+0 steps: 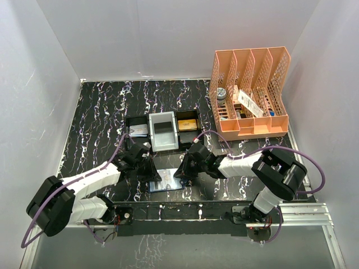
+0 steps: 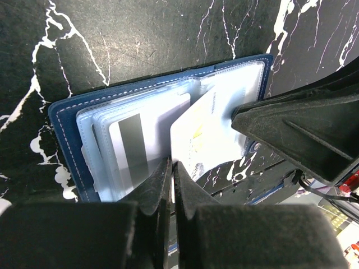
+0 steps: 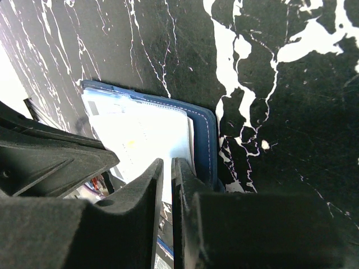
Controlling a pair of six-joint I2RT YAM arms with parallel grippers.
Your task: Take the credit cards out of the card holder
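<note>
- Table (image 1: 101, 112): black marble-patterned top. An orange file organiser (image 1: 252, 84) stands at the far right corner, and a black-and-white compartment tray (image 1: 152, 134) sits at mid-table.
- Card holder (image 2: 64, 120): lies open and flat at the middle of the table's near edge, between the two grippers, with its clear sleeves facing up.
- Left gripper (image 2: 171, 165): fingers are pressed together, with the tips resting on the near edge of the sleeves.
- Right gripper (image 3: 167, 163): fingers are almost together, with a narrow slit between them, at the holder's right edge. Whether they pinch a card cannot be told.
- Credit cards (image 2: 140, 140): sit in the sleeves. One white leaf (image 2: 196, 131) stands tilted up at the left gripper's tip.
- Progress: the holder is open. No card is seen clear of it, so extraction of every card is judged outstanding.
</note>
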